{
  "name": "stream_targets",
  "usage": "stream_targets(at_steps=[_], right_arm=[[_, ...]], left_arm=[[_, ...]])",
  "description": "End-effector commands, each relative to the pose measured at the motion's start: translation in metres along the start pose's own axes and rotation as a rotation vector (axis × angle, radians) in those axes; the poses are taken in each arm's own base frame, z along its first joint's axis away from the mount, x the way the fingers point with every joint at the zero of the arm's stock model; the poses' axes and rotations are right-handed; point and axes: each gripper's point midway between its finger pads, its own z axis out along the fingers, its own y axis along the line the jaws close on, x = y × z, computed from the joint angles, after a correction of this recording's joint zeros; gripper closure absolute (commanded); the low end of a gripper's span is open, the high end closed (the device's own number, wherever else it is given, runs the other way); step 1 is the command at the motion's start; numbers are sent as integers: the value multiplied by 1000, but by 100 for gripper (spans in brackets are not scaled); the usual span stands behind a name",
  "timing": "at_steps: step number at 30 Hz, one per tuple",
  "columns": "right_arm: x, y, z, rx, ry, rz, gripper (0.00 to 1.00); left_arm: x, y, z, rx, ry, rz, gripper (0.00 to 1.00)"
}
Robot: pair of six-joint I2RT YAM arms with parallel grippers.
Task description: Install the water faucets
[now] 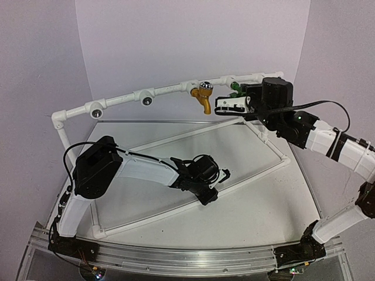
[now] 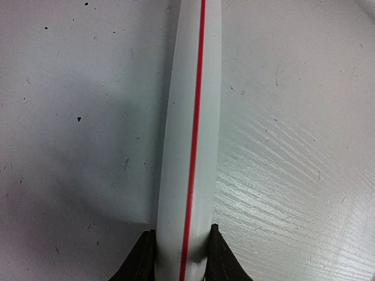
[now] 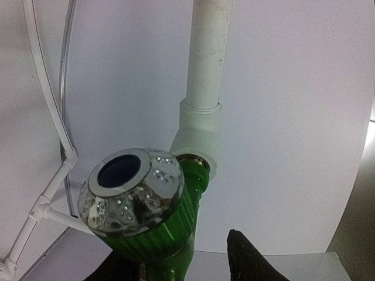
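Observation:
A green water faucet (image 3: 153, 225) with a silver cap sits in a socket of the white pipe frame (image 3: 199, 129). My right gripper (image 3: 176, 257) is open around it. The right finger (image 3: 252, 260) stands apart from the faucet and the left one is mostly hidden behind it. In the top view this green faucet (image 1: 235, 88) is just above my right gripper (image 1: 229, 105). A mustard-yellow faucet (image 1: 203, 97) hangs from the frame's top rail to its left. My left gripper (image 2: 181, 237) is shut on a white pipe with a red stripe (image 2: 190, 134), low on the table (image 1: 218, 179).
The pipe frame (image 1: 170, 88) arches across the back and down to rails lying on the white table (image 1: 263, 199). Two round sockets (image 1: 95, 110) (image 1: 146, 100) face forward on the rail's left part. Purple walls close in behind and at both sides.

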Motion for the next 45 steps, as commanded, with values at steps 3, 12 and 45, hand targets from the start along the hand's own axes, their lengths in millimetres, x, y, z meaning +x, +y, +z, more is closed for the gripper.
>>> stream_targets(at_steps=[3, 12, 45], right_arm=[[-5, -5, 4, 39, -1, 36, 62], [-5, 8, 11, 15, 24, 117, 89], [-20, 19, 29, -187, -99, 1379, 100]], left_arm=[[68, -3, 27, 13, 195, -77, 100], [68, -4, 28, 15, 199, -78, 100], [73, -10, 31, 46, 227, -75, 100]])
